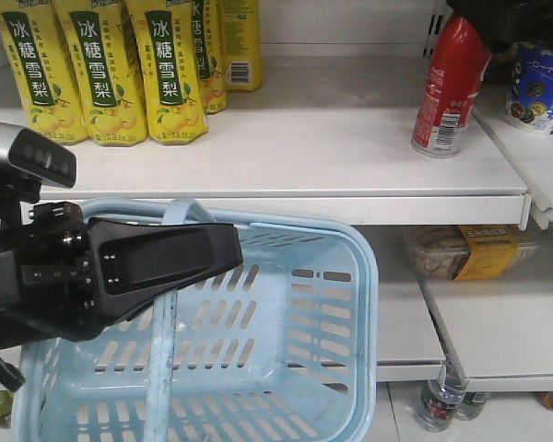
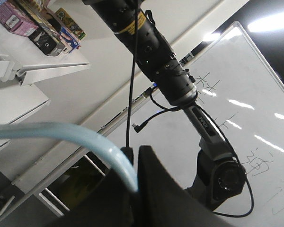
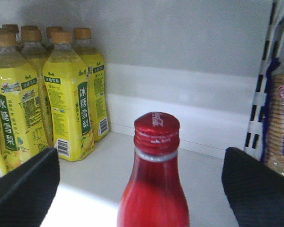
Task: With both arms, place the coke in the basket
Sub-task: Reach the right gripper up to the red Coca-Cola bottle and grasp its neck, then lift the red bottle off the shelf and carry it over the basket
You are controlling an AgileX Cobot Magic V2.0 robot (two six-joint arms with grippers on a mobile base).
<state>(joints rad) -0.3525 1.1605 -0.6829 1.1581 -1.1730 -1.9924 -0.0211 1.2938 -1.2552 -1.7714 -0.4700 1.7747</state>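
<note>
The coke (image 1: 447, 87) is a slim red bottle-shaped can with white lettering, upright on the white shelf at the right. In the right wrist view its red cap and neck (image 3: 156, 137) stand between my right gripper's (image 3: 139, 189) two black fingers, which are wide apart and not touching it. The right arm (image 1: 487, 17) shows as a black shape just above the can's top. My left gripper (image 1: 180, 258) is shut on the light blue basket's handle (image 1: 166, 359) and holds the basket (image 1: 350, 276) below the shelf's front edge. The left wrist view shows the handle (image 2: 61, 135) pinched in that gripper (image 2: 135, 158).
Yellow pear-drink bottles (image 1: 120, 74) stand at the shelf's back left, also in the right wrist view (image 3: 71, 104). A blue-and-white cup (image 1: 539, 87) sits right of the coke. Biscuit packs (image 3: 280, 127) stand behind a slotted upright. A snack pack (image 1: 465, 253) lies on the lower shelf.
</note>
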